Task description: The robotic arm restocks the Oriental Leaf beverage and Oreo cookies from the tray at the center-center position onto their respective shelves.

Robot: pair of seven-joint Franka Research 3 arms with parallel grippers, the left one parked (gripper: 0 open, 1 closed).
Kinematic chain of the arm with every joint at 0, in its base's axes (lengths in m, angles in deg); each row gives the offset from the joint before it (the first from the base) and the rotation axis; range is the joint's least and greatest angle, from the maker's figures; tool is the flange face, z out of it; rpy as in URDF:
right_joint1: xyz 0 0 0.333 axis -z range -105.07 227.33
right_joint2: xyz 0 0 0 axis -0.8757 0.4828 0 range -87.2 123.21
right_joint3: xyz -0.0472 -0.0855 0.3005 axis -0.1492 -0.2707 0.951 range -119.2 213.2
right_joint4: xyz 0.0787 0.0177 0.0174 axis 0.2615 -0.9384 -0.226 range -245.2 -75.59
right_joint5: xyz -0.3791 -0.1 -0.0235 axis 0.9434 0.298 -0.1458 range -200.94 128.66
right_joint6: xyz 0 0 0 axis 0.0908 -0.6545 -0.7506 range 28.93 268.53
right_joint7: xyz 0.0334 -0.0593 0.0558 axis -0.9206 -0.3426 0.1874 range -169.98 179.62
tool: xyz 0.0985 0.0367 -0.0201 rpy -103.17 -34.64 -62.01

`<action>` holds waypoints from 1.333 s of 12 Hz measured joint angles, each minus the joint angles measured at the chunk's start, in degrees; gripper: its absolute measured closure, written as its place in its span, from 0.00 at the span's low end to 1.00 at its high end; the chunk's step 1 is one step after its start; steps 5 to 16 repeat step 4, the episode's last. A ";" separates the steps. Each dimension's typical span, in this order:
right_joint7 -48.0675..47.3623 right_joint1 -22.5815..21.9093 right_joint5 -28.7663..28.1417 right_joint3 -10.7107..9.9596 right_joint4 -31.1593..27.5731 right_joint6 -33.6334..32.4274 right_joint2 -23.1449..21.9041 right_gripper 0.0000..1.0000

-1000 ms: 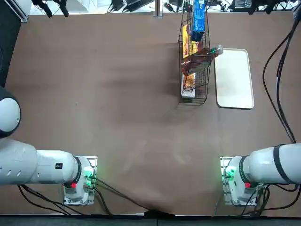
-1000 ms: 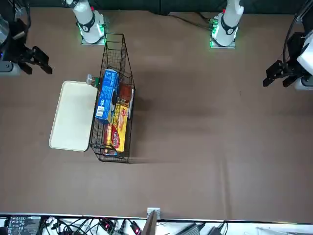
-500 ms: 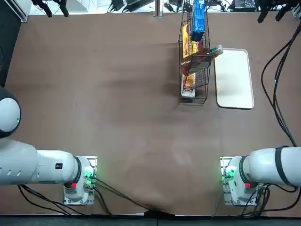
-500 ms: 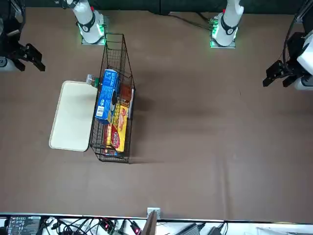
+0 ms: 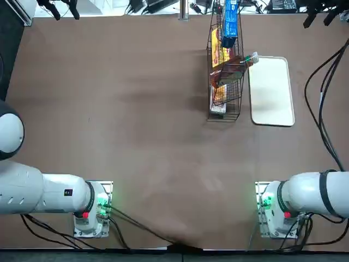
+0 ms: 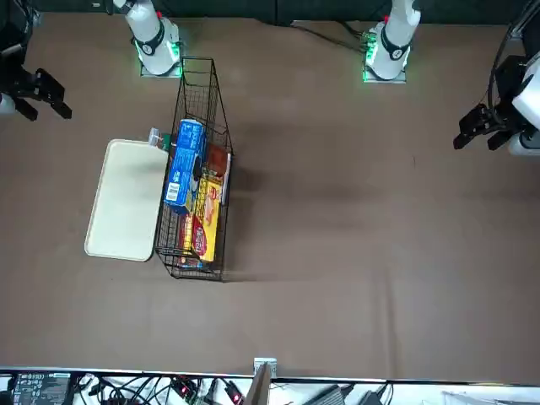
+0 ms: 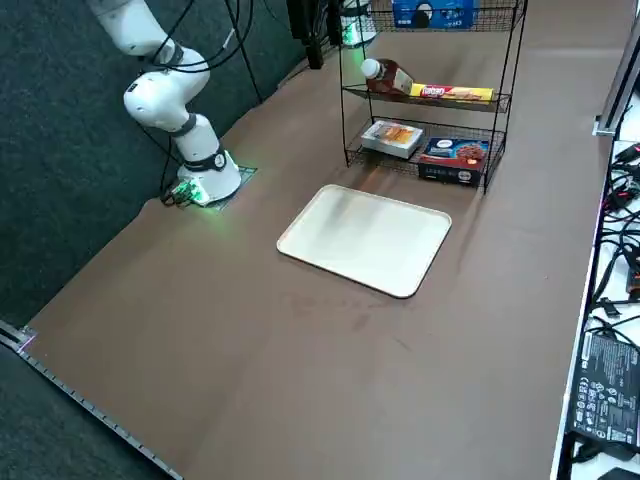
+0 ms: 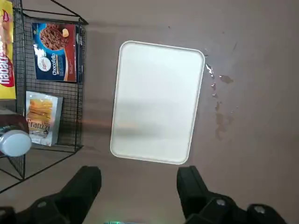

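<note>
Right end effector (image 8: 139,171): spread, empty, far right above tabletop (image 5: 142,164). Oreo cookies (image 7: 435,15): upper tier of shelves (image 8: 69,112). Oriental Leaf beverage (image 7: 388,78): tier below, cap jutting right toward bare tray (image 8: 156,102). Possible mishap: low leftward arm sweep, cap snagged, bottle dislodged.

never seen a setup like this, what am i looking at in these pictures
Two white robot arms share one table; the right one works. One picture looks down from overhead, one faces the robot, one looks from its right side, and one rides on the right wrist.

The right gripper is open and holds nothing, off to the side of the cream tray. The tray is bare. Beside it stands a black wire rack bearing a blue packet, a brown bottle with a white cap and several boxes.
</note>
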 joint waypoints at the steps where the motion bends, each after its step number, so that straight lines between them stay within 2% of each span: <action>1: 0.00 -0.01 -0.23 0.00 0.00 0.12 0.00 0.00; 16: -0.50 -0.01 -0.55 0.01 0.00 0.37 0.00 0.00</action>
